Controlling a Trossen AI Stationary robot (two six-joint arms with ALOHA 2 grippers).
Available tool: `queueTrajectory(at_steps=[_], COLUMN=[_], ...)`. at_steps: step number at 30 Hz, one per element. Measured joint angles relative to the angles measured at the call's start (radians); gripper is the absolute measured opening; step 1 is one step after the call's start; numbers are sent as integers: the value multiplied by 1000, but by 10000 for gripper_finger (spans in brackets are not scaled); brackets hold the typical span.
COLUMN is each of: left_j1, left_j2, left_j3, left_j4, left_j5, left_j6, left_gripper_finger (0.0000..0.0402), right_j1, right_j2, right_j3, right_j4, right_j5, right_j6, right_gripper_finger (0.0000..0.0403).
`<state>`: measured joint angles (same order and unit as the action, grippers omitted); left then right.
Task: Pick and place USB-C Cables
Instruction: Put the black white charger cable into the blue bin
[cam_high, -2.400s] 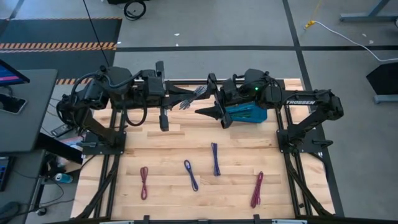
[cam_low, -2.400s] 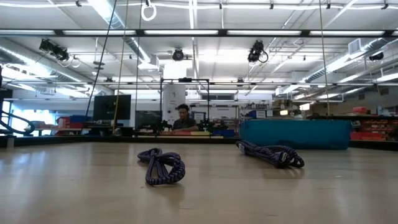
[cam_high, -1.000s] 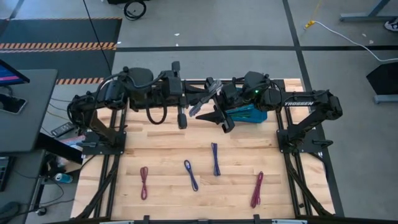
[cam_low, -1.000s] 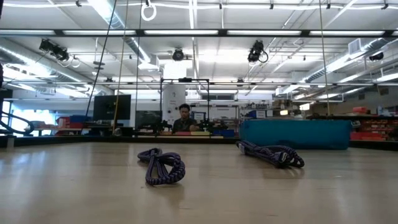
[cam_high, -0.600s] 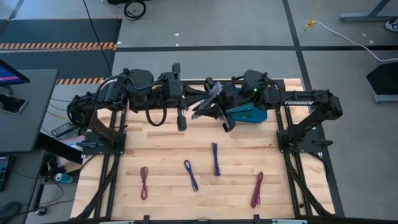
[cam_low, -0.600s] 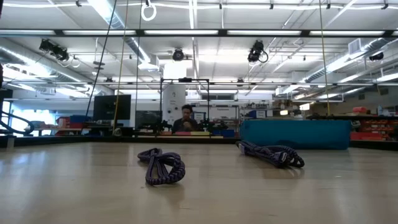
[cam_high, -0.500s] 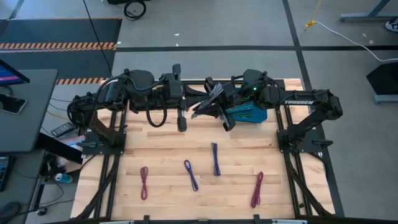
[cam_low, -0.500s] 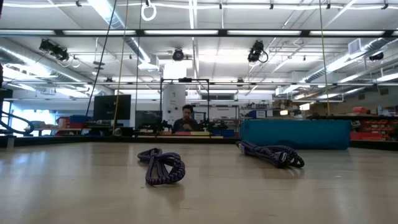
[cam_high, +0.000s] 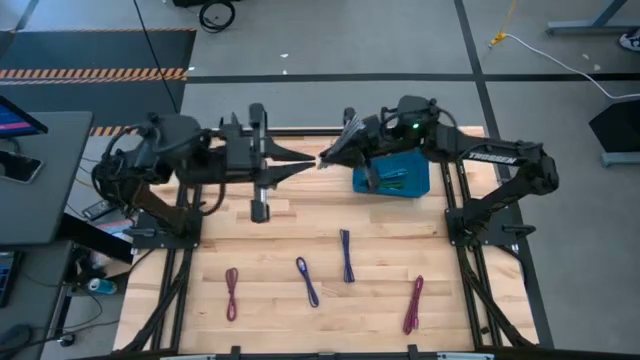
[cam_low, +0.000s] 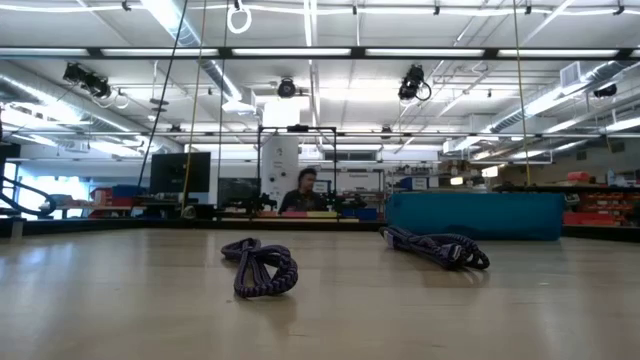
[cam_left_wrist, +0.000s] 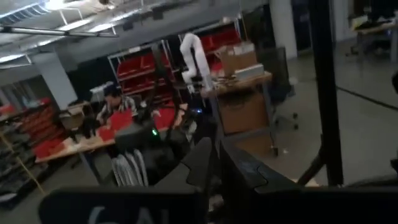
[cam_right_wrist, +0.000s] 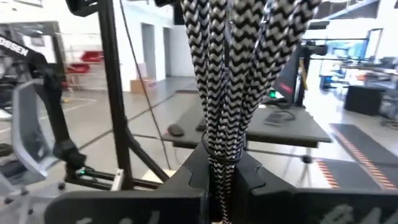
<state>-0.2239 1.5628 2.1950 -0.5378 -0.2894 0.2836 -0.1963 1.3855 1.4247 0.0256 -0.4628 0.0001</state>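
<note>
My right gripper (cam_high: 343, 146) is raised over the table's far middle, shut on a black-and-white braided USB-C cable bundle (cam_right_wrist: 233, 62), which shows grey in the high view (cam_high: 351, 131). My left gripper (cam_high: 306, 163) points at it from the left, a little apart, its fingers (cam_left_wrist: 202, 165) open by a narrow gap with nothing between them. Lying flat on the wooden table are a maroon cable (cam_high: 232, 293), two blue-purple cables (cam_high: 307, 281) (cam_high: 346, 255) and a magenta cable (cam_high: 413, 304). The blue bin (cam_high: 395, 180) holds several cables. My right gripper pinches the braided bundle's bound end (cam_right_wrist: 217, 146) between its two fingers. The strands fan out from the fingertips, back over the gripper toward its wrist. The bundle is lifted clear of the table and the bin.
The blue bin (cam_low: 475, 215) stands at the table's far right, beside the right arm's base. The two blue-purple cables (cam_low: 262, 266) (cam_low: 437, 247) lie mid-table. Bare wood lies between them and the grippers. A person (cam_low: 300, 190) sits far behind the table.
My left gripper has let go of the braided bundle. My right gripper has closed on the bundle. The cables on the table have stayed put.
</note>
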Motion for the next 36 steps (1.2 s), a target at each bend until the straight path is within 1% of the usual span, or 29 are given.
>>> queueTrajectory(at_steps=[3,5,7,10,14,18,23,28,33,36], left_j1=[-26,-44,-60,-70,-73,-72,-70,-70,-70,-70], left_j2=[-20,-45,-66,-70,-58,-37,-18,-12,-13,-13], left_j3=[-2,-2,-1,-1,-3,-2,-3,-3,-3,-3], left_j4=[-51,-121,-205,-344,-500,-583,-605,-605,-604,-604], left_j5=[-2,-2,-2,-4,-6,-7,-30,-32,-32,-32], left_j6=[-6,-20,-82,-200,-322,-389,-404,-408,-436,-438], left_gripper_finger=[40,40,37,30,18,12,12,12,12,12], right_j1=[-40,-73,-113,-163,-213,-256,-308,-371,-419,-444], right_j2=[-32,-54,-83,-105,-94,-37,59,167,265,315], right_j3=[1,0,0,2,0,0,0,0,0,0], right_j4=[-123,-232,-370,-606,-896,-1094,-1210,-1213,-1243,-1277], right_j5=[11,21,34,82,150,219,321,341,422,451], right_j6=[-13,-23,-23,-25,-52,-85,-164,-227,-293,-330], right_gripper_finger=[23,23,23,23,23,23,23,23,23,23])
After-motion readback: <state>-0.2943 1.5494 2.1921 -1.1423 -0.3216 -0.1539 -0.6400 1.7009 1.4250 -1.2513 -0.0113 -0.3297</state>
